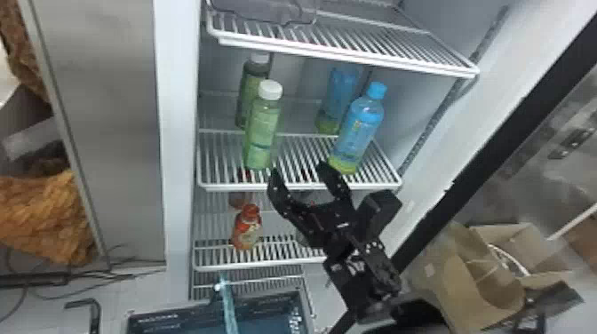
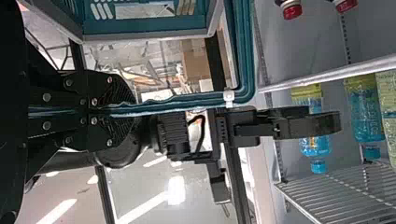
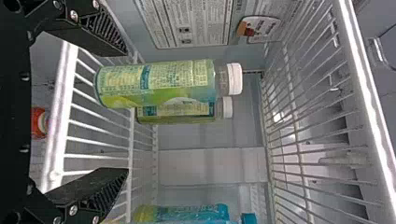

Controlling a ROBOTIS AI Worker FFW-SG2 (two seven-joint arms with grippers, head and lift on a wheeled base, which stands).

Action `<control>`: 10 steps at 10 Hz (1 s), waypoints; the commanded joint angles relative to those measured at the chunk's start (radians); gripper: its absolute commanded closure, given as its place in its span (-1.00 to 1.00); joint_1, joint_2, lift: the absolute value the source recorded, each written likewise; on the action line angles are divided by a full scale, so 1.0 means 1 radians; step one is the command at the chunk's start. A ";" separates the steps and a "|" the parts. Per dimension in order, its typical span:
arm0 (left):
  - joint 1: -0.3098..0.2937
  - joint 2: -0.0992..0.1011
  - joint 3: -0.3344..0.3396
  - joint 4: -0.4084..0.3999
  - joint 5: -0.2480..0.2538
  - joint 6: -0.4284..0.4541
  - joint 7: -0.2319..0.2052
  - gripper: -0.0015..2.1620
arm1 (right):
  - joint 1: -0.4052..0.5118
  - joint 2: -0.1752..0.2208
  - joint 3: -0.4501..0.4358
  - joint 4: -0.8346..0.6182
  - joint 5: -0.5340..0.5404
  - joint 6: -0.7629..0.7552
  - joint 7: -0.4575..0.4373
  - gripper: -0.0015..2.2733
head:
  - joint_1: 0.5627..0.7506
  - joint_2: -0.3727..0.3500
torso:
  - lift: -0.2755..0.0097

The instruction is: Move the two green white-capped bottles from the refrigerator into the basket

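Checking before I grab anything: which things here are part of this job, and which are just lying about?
Part of the job:
- front green bottle
- rear green bottle
- basket, its handle in the left gripper
- right gripper, open

Just there:
- two blue bottles
- red-orange bottle, lower shelf
- cardboard box

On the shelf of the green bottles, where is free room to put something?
Bare shelf wires lie between the front green bottle and the front blue bottle; the right gripper, jaws open, is near its front. Crowded: left, where a rear green bottle stands behind; right, where a rear blue bottle does.
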 commanded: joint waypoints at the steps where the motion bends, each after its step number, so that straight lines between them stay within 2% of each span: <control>1: -0.004 0.000 -0.003 0.000 0.002 0.001 0.000 0.08 | -0.060 -0.004 0.011 0.049 -0.002 0.000 0.013 -0.86 | 0.41 -0.92 | 0.90; 10: -0.006 -0.002 -0.005 0.002 0.002 -0.002 0.005 0.08 | -0.310 -0.015 0.124 0.277 -0.006 -0.025 0.028 -0.85 | 0.41 -0.70 | 0.90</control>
